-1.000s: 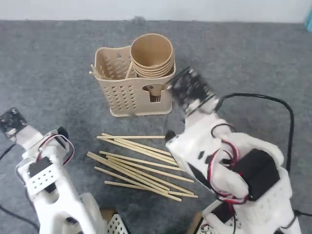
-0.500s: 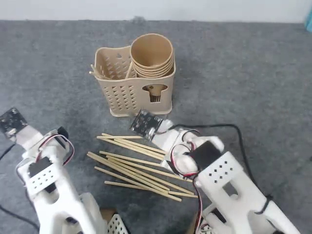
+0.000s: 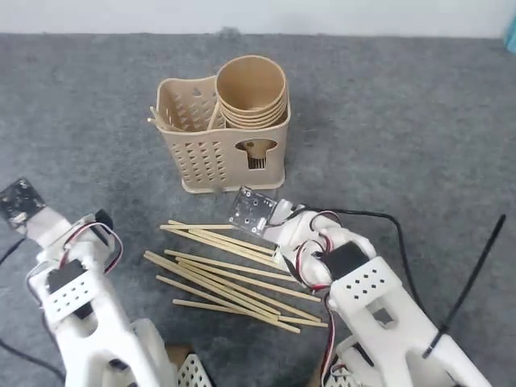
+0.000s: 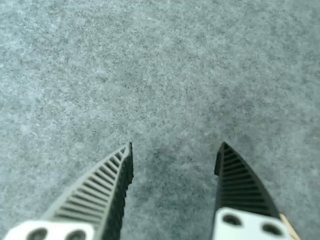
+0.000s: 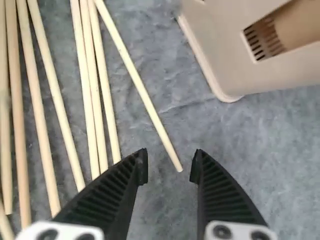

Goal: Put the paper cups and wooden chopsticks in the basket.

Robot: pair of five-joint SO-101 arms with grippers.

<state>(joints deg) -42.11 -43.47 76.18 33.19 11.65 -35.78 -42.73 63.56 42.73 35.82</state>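
Well, my right gripper (image 5: pixel 169 156) stands open by one light, stiff, probably slippery chopstick (image 5: pixel 137 85); I'd pinch it mid-length.

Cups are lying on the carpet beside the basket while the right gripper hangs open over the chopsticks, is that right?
Not quite. The high view shows the cups stacked inside the basket, not on the carpet. The right gripper does hang open over the chopsticks.
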